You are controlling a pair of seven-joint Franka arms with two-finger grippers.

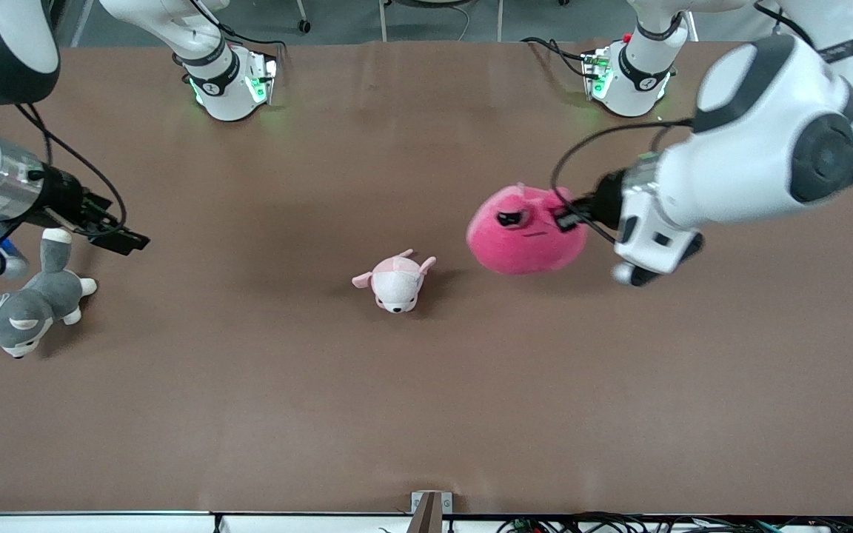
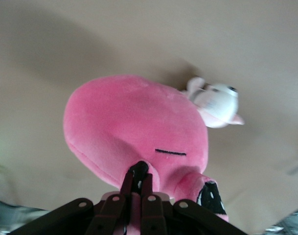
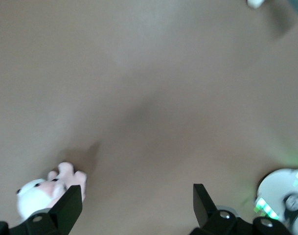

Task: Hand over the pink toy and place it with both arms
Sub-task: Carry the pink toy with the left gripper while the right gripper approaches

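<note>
While the left gripper [image 1: 569, 216] pinches the pink toy [image 1: 526, 231] above the surface [image 1: 426, 385], handover has not begun.
The right gripper [image 3: 137, 205] waits spread near a grey dog [image 1: 23, 311], well apart from the toy; transfer and placing remain.
</note>
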